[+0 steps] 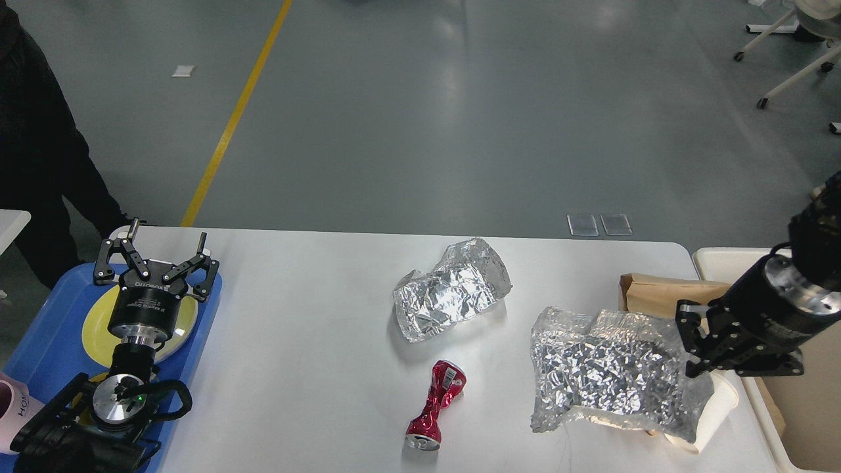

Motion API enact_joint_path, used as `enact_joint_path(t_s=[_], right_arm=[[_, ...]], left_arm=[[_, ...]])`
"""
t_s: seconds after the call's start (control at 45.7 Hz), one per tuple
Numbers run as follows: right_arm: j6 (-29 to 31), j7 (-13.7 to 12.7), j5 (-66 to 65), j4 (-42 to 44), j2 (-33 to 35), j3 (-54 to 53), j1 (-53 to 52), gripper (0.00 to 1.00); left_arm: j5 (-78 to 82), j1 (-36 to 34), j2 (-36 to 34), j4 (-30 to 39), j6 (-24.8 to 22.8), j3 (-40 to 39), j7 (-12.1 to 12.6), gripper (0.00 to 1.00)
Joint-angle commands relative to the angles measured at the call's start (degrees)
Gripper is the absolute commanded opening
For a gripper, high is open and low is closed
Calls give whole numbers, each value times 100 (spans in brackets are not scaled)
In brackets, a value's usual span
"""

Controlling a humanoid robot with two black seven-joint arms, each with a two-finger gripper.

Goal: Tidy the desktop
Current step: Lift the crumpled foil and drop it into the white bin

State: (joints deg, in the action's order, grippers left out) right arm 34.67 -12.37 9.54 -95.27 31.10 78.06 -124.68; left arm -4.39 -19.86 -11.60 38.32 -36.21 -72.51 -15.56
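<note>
The white desktop (315,341) carries a crumpled sheet of aluminium foil (450,289) at its middle and a crushed red can (435,405) nearer the front. At the right my right gripper (691,343) is shut on the edge of a crinkled silver plastic bag (611,368), which hangs above the tabletop and hides what lies under it. A brown paper bag (647,289) shows behind it. My left gripper (158,253) stands open over a yellow plate (95,322), holding nothing.
The yellow plate lies on a blue tray (46,341) at the left edge, with a pink cup (13,407) at its front corner. A cream bin (723,259) stands off the right end. A white paper cup (713,407) peeks from under the silver bag. A person (39,151) stands far left.
</note>
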Motion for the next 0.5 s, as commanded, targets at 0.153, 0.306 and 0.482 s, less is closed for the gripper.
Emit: enact_joint_path(t_s=[0.153,0.306,0.482], right_arm=[[5,7,-5,17,10,878,-1304,0],[-258,7,-5,193,37,1027,-1226,0],[-434,-37,-75,983,669,1387,-849,0]], left_arm=[[0,0,0,0,0,0,9,96],[0,0,0,0,0,0,0,96],[0,0,0,-9,0,0,9,96]])
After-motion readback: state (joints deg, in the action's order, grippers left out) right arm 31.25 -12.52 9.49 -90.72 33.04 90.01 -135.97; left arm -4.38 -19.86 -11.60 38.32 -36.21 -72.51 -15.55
